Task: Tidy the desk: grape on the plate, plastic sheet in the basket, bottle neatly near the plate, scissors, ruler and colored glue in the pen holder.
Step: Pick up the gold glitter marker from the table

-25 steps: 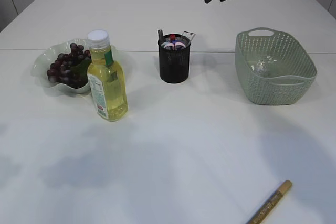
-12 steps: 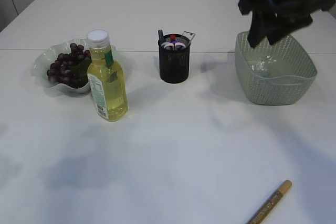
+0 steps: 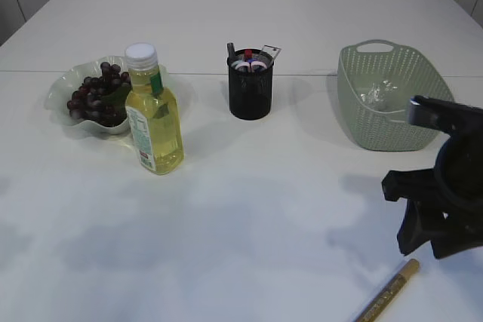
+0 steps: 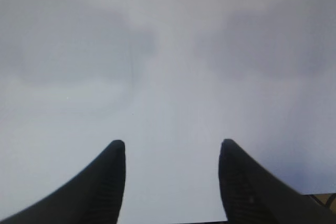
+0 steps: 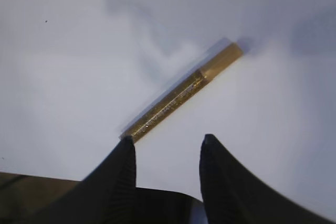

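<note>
Now your right claw point(image 5: 165, 145) hangs spread and empty just above the gold glue stick point(image 5: 181, 93) lying flat on the table point(image 3: 249, 216) at its near right edge; it looks light, stiff and slick, so pinch it mid-length across the barrel.

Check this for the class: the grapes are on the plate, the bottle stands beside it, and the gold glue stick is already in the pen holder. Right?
Not quite. The gold glue stick lies on the table, below the right hand, as the exterior view shows. The rest stands.
</note>
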Robot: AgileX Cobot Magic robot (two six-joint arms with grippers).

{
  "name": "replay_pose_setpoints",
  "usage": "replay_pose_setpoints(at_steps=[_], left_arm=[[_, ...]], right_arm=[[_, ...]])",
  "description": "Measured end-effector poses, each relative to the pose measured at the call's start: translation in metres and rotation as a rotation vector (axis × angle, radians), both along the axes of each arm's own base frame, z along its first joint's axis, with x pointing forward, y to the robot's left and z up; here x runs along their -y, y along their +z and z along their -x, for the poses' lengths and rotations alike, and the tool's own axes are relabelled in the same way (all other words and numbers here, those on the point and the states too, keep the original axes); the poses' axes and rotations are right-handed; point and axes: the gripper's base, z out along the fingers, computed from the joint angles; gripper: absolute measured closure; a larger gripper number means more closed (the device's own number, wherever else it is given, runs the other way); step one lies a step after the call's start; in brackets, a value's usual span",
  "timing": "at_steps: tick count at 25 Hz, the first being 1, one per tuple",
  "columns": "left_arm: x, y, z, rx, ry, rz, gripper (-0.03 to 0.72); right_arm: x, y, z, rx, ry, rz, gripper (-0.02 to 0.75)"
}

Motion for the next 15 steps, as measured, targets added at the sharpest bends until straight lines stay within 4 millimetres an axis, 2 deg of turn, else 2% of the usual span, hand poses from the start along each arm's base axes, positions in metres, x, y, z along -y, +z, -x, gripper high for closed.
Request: replay_pose_setpoints(at_steps=[3,6,11,15], left_arm=[[0.0,0.0,-0.001,0.006,0.003,0.006,0.273],[0.001,0.0,-0.001,0.012,0.007,0.014,0.273],[0.001,0.001,-0.002,0.024,0.011,0.019,0.273],[0.002,0.001,-0.003,0.035,0.013,0.023,0.273]], right_arm=[[0.002,-0.016,0.019,-0.014,-0.208,-0.055,0.402],[0.005,-0.027,0.027,-0.021,-0.398,-0.081,0.402],[0.006,-0.034,0.026,-0.029,-0.7,-0.124,0.402],[0.008,-0.037,0.021,-0.011,-0.821,-0.133,0.402]])
